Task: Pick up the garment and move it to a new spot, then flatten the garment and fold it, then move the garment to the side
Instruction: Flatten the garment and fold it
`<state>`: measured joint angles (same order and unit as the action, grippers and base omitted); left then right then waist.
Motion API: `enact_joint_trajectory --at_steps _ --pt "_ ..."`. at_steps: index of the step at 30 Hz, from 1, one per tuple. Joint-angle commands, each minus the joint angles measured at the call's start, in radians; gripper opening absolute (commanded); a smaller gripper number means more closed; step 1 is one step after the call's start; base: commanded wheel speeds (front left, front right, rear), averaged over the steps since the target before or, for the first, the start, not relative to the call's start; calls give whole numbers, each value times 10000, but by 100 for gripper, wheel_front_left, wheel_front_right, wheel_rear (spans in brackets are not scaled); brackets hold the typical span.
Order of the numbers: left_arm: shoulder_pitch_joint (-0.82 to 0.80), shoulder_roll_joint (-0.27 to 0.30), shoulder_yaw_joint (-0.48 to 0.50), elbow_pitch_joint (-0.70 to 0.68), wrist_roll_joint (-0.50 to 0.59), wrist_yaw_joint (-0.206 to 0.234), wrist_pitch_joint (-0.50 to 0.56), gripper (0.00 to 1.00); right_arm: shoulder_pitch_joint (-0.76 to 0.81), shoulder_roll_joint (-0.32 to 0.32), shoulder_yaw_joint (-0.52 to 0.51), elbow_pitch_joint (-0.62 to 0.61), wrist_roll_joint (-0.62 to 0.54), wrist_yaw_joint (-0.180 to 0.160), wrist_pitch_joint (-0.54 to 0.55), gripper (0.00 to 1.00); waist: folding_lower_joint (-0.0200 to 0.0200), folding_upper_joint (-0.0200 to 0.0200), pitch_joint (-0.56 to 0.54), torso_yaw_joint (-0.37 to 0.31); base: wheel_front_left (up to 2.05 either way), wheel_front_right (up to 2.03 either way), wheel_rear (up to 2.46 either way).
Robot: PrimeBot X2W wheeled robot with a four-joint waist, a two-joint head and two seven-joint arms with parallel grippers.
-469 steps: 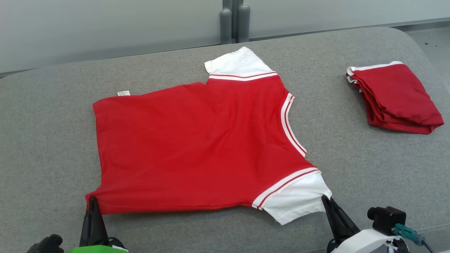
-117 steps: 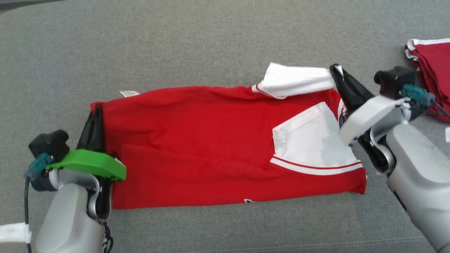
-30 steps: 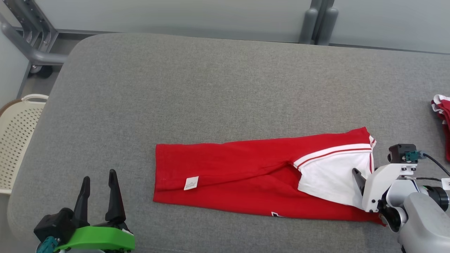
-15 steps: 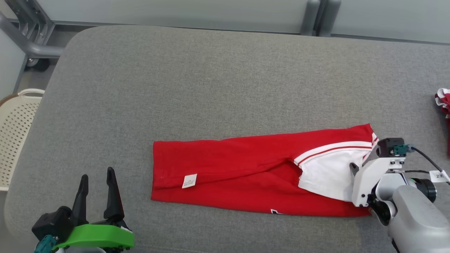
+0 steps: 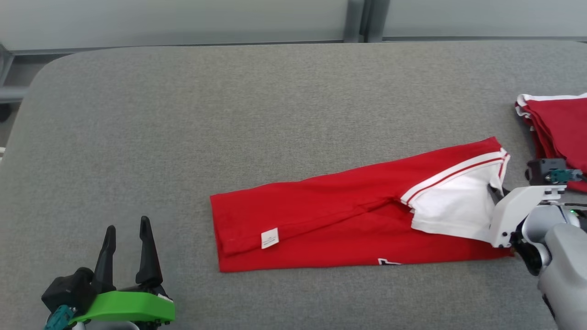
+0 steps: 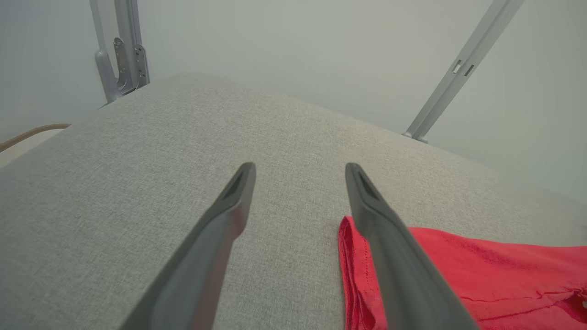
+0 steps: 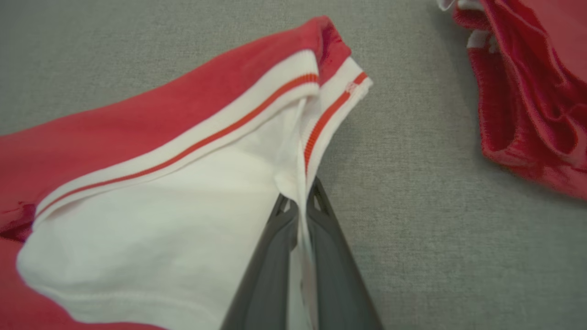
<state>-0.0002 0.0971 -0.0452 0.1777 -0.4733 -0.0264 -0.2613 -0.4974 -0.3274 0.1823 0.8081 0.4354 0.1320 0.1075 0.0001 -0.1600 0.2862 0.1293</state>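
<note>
right wrist view had the right tool (image 7: 300, 201) closed tight on a thin white edge of cloth where the white sleeve (image 7: 160, 206) met the striped trim. the cloth ran up from between the two dark fingers, pinched with no gap showing.

from that grip the garment (image 5: 330, 220) stretched away to the left across the grey surface (image 5: 183, 114). it lay as a long narrow band, already folded lengthwise. its long axis ran left to right, with the right end a little farther than the left. the right arm was at that right end. the left tool (image 5: 127, 224) sat at the near left with its fingers spread wide and holding nothing, well apart from the band's left end, which lay to its right and slightly farther off.

judging from this, the next fold would turn on carrying the held right end leftward along that axis.

a small white label (image 5: 269, 238) lay near the left end, its writing too small to read. a white print (image 5: 389, 262) peeked out at the near edge, also unreadable. a folded red pile (image 5: 559, 123) lay at the far right, near the right tool but apart from the garment.
</note>
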Motion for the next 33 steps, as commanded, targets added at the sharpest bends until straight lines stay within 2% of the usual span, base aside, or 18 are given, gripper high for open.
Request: enact_joint_trajectory --at_steps 1,6,10,16,22,33 --pt "-108 2 -3 -23 73 -29 -41 100 87 -203 -90 -67 78 -25 13 0 -1 0 -30 -510 0 0 0" --pt "-205 -6 -56 -111 121 -28 -41 100 178 -908 -465 -585 58 -23 289 0 -1 0 43 -1167 0 0 0" --pt "-273 -9 -115 -120 125 -46 -43 100 256 -1145 -753 -1014 0 -22 517 0 -1 0 95 -1534 0 0 0" --pt "-348 -2 -186 -14 126 -62 -44 100 579 -873 -713 -1998 291 -22 977 0 -1 0 84 -1885 0 0 0" --pt "-361 -5 -247 72 102 -68 -44 100 1185 -577 -228 -3601 894 -20 1583 0 -1 0 -82 -1980 0 0 0" --pt "-247 -39 -366 193 4 -100 -45 100 2021 -151 781 -6701 1517 -14 2816 0 -1 0 -437 -1578 0 0 0"
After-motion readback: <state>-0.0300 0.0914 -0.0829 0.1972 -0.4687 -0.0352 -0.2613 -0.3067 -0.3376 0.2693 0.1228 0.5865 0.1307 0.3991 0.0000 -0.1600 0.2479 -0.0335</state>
